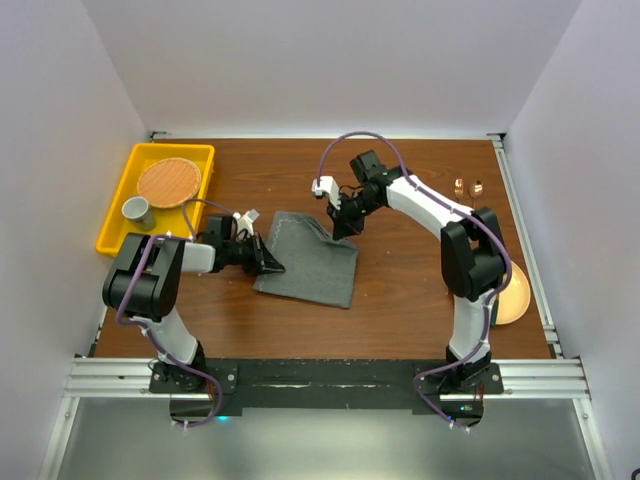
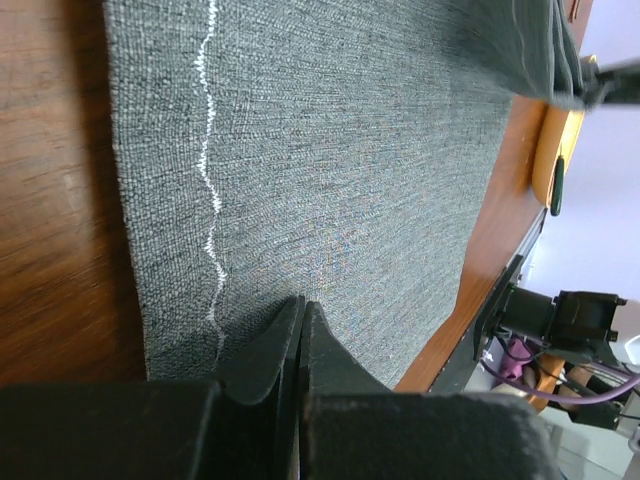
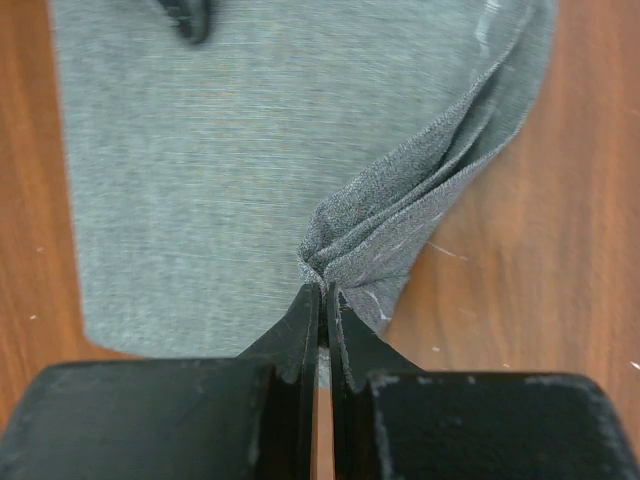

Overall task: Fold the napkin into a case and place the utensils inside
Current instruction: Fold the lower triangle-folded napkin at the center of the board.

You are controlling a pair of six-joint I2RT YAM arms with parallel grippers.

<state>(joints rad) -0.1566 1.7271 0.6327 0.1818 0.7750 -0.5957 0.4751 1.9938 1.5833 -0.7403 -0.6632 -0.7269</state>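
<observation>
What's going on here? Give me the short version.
Two robot arms are working on the dark grey napkin, which lies on the wooden table and is not yet folded into a case. The right gripper is shut on a far corner and holds it lifted, so the cloth bunches there. The left gripper is shut at the napkin's left edge; whether it pinches cloth is unclear. The copper utensils lie untouched at the table's far right.

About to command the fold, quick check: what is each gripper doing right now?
Left gripper: shut, tips on the napkin; a pinch cannot be told.
Right gripper: shut on a bunched napkin corner.
</observation>
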